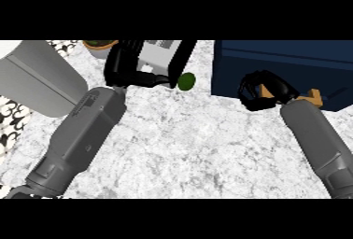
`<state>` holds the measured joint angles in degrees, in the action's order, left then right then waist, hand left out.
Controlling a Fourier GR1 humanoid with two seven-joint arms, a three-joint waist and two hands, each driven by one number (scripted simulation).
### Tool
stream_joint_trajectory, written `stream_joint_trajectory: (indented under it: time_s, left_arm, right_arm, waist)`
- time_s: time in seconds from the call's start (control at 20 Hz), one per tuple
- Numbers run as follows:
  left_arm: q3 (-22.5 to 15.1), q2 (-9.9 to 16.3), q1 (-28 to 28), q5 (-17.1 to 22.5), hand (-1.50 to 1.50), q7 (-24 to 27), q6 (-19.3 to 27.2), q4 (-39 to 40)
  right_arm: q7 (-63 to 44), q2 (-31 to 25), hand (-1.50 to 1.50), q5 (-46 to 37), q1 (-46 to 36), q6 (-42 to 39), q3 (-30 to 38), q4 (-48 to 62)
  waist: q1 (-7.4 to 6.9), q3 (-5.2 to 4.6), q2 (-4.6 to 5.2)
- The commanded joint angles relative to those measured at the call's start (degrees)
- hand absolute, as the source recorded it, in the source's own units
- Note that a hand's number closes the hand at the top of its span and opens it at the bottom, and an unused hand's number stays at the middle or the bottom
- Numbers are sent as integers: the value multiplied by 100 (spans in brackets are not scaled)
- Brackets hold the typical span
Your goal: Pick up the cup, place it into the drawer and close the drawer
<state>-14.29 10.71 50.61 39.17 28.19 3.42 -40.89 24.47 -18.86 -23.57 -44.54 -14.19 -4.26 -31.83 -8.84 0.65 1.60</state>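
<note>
Right robot hand (263, 91), fingers curled, at the front edge of the dark blue drawer (289, 70); an orange-tan object, the drawer's handle, shows just beside its wrist, mostly hidden, so the hold cannot be confirmed. Left robot hand (131, 70), fingers relaxed and holding nothing, lies at the far side of the marbled bench (193, 149), beside a green object (186, 80) and near a potted plant (101, 45). Risks, judged: the cup catching the drawer's edge if released too early; the left forearm brushing the green object.
</note>
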Motion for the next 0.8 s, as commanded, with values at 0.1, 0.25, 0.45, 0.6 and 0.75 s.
stream_joint_trajectory:
  time_s: [0.1, 0.25, 0.45, 0.6, 0.75]
  left_arm:
    - [-15, 72, -132, 51, -150, -79, -181, -182]
    - [-32, 188, -133, 8, -150, -84, -235, -226]
    - [-26, 170, -231, 81, -150, -148, -349, -266]
    - [-55, 163, -241, 83, -150, -150, -436, -333]
    - [-16, 165, -363, 131, -150, -119, -462, -345]
  right_arm:
    - [-451, -566, 150, 141, -966, 324, 548, 327]
    - [-462, -751, 150, 265, -1052, 97, 622, 196]
    - [-400, -804, 150, 397, -931, -67, 669, 96]
    - [-417, -884, 150, 507, -908, -243, 725, 9]
    - [-434, -978, 150, 544, -832, -386, 719, -55]
  waist:
    - [-257, -39, 101]
    - [-286, -45, 92]
    - [-362, -42, 137]
    - [-377, -46, 135]
    - [-425, -52, 150]
